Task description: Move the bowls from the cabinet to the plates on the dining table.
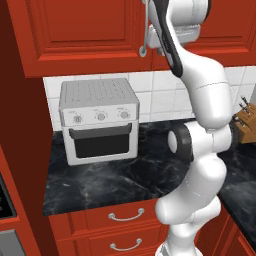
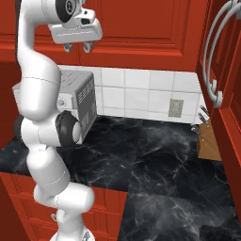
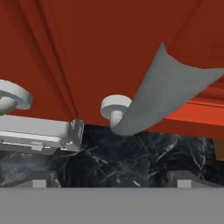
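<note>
Claw spread wide, nothing between the tips, raised high against the lower edge of the cabinet. Seen in the right base view as a white hand pressed up close to the red doors.

Directly ahead of the claw: cabinet, deep red wood, panelled doors, both shut. Just above and ahead of the tips, the foot of a curved silver handle, fixed to the door by a round stud; a second stud off to the left of it. Same handle visible beside the hand in the left base view. Cannot tell what is inside the cabinet with the doors closed.

Below the claw: black marble counter with white veins, red drawers under it with short silver pulls. Below and to the left, a white toaster oven with three knobs and a dark glass door, standing on the counter against white tiles. Below and far to the right, a wooden knife block in the corner, with a grey wall socket near it. Further right, another red door with long curved handles.
</note>
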